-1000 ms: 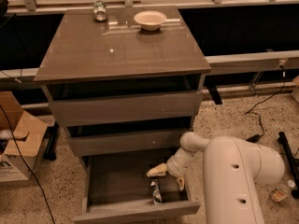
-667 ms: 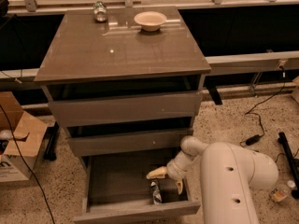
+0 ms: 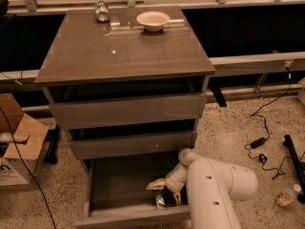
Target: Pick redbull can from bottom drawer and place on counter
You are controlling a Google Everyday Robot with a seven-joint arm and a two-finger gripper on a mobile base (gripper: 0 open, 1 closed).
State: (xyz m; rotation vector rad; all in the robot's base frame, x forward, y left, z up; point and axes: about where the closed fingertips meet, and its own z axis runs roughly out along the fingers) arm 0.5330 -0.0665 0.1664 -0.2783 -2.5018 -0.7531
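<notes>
The bottom drawer (image 3: 114,185) stands pulled open below the two shut drawers. The redbull can (image 3: 159,201) lies in it near the front right, small, silver and dark. My gripper (image 3: 164,191) reaches down into the drawer from the white arm (image 3: 214,190) at the lower right; its yellowish fingers (image 3: 156,184) stand spread on either side of the can, just above it. The counter (image 3: 124,44) is the glossy grey-brown top of the cabinet.
On the counter's far edge stand a stubby silver can (image 3: 102,11) and a pale bowl (image 3: 153,20). A cardboard box (image 3: 16,142) sits on the floor at the left. Cables (image 3: 262,142) lie on the speckled floor at the right.
The arm has shifted slightly left and lower over the drawer; the gripper has settled closer over the can. The can has not moved.
</notes>
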